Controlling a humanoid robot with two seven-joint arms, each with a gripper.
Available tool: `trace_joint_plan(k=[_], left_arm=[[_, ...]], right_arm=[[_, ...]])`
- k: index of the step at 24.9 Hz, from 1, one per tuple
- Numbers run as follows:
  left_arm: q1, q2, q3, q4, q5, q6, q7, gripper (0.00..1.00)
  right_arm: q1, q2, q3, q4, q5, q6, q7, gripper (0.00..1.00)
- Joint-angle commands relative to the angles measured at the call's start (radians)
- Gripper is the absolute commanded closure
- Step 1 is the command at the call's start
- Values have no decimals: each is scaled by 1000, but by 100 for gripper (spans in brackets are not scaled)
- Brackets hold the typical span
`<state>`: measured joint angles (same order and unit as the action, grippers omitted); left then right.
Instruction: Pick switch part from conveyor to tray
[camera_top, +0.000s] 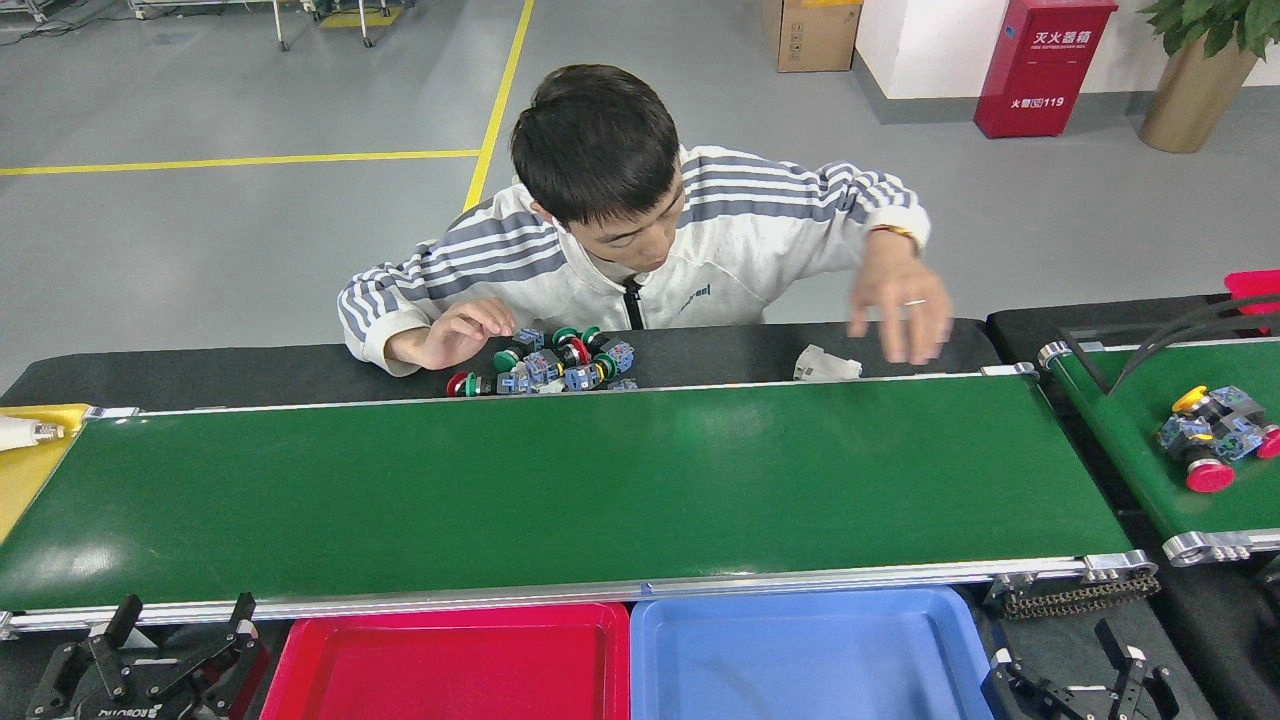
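Head view of a sorting station. The conveyor, a long green belt with silver edge rails, runs left to right across the middle and carries no part on its visible surface. The switch parts, a heap of small blue-grey bodies with red and green caps, lie on the black bench just beyond the belt's far rail. A person in a striped white jacket leans over that bench, one hand touching the heap's left side, the other hand raised and blurred above a pale crumpled piece. Near the lower edge, a red tray and a blue tray sit side by side just below the near rail, both bare. The left hand rests at bottom left with its fingers spread and grasping nothing; the right hand at bottom right likewise stands released. A shorter green belt at right bears more switch parts with yellow and red caps. A red cabinet and a cardboard box stand on the floor behind
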<state>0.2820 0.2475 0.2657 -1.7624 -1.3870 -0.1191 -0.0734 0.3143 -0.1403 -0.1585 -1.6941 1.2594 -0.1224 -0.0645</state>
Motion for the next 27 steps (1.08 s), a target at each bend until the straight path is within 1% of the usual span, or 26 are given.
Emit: trace_joint_plan(k=[1,5,8,12,16,19,21,24,27], left_arm=[[-7,1,1,-9,-4,-2,11,0],[-11,4,3,-6,-1,-14,12,0],[-14,-2,0,-8,-1,-10,12,0],[-14,-5,-2,-5,-6,-14,12,0],[-14,-10,-2,-5,-4,-17,12,0],[-14,-22,-3,11,-7,-16,12,0],[-14,-30,-2,12,-9,-14,12,0],[-15,-31,-2,15,-9,-16,12,0],[-29,-30,1,24,-9,-16,12,0]], right_arm=[[-12,-7,-7,-10,-3,4,-3,1],[-27,-7,-7,-10,-2,6,17,1],[-67,-5,-7,-7,-3,7,57,1],[-150,-4,-15,37,-3,7,78,1],[-221,-2,-15,85,-5,9,149,1],[-267,-2,-15,136,-5,15,158,1],[-300,-4,-12,160,-3,44,167,1],[-337,-1,-3,188,0,59,203,1],[-359,-1,36,203,0,61,203,1]])
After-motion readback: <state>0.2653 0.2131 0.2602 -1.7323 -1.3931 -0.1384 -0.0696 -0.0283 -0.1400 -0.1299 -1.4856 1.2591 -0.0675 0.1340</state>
